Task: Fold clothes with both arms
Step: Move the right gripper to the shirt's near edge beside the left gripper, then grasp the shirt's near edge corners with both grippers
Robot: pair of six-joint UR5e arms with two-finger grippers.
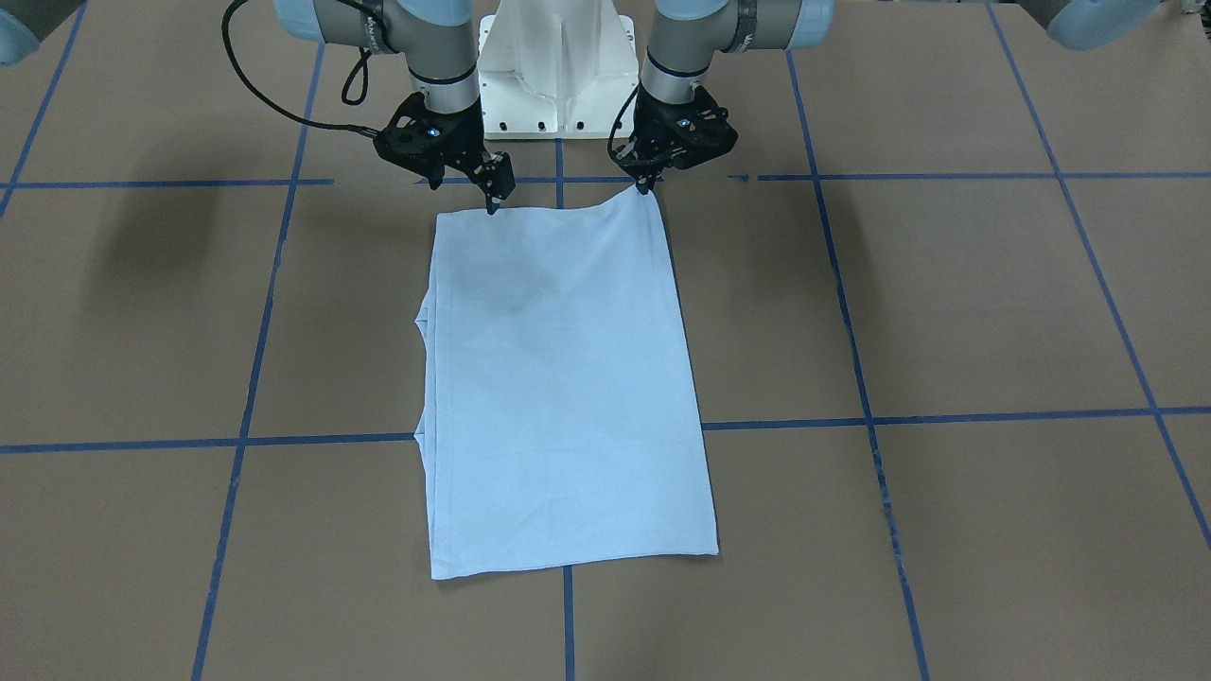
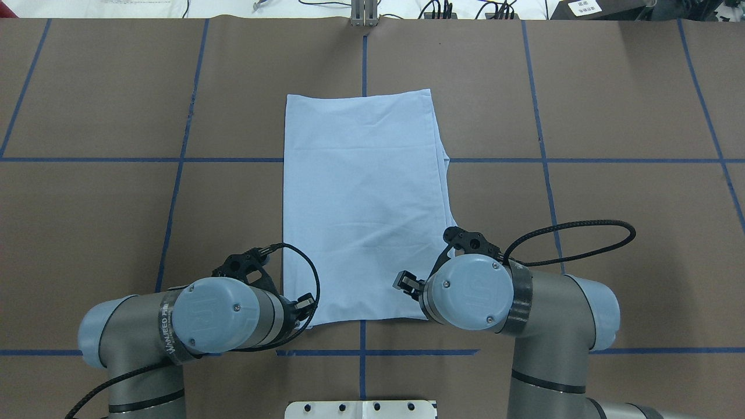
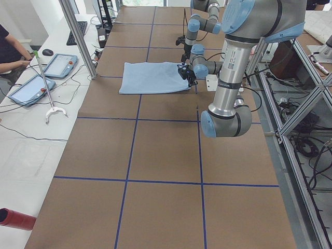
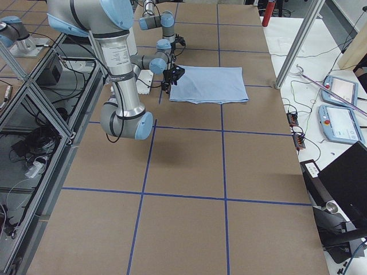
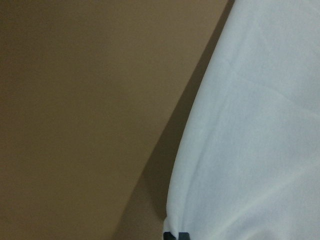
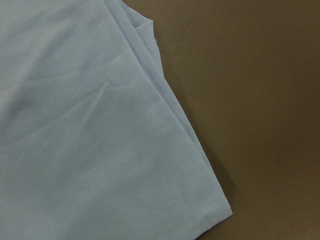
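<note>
The light blue T-shirt (image 1: 568, 378) lies folded into a long rectangle on the brown table, print hidden. My left gripper (image 1: 648, 186) is shut on the shirt's near corner and holds it slightly raised. In the left wrist view its fingertips (image 5: 175, 235) pinch the cloth (image 5: 260, 125) at the bottom edge. My right gripper (image 1: 468, 194) is open at the other near corner, one fingertip (image 1: 494, 203) hovering above the shirt's edge. The right wrist view shows that corner (image 6: 222, 210) lying flat, with no fingers in sight. From overhead both grippers (image 2: 305, 305) (image 2: 407, 284) sit at the shirt's (image 2: 361, 203) near edge.
The white pedestal base (image 1: 558, 76) stands just behind the grippers. Blue tape lines (image 1: 946, 416) cross the brown table. A side bench holds tablets (image 3: 59, 65) beside a seated person (image 3: 10, 52). A metal post (image 3: 78, 36) stands at the table's far edge.
</note>
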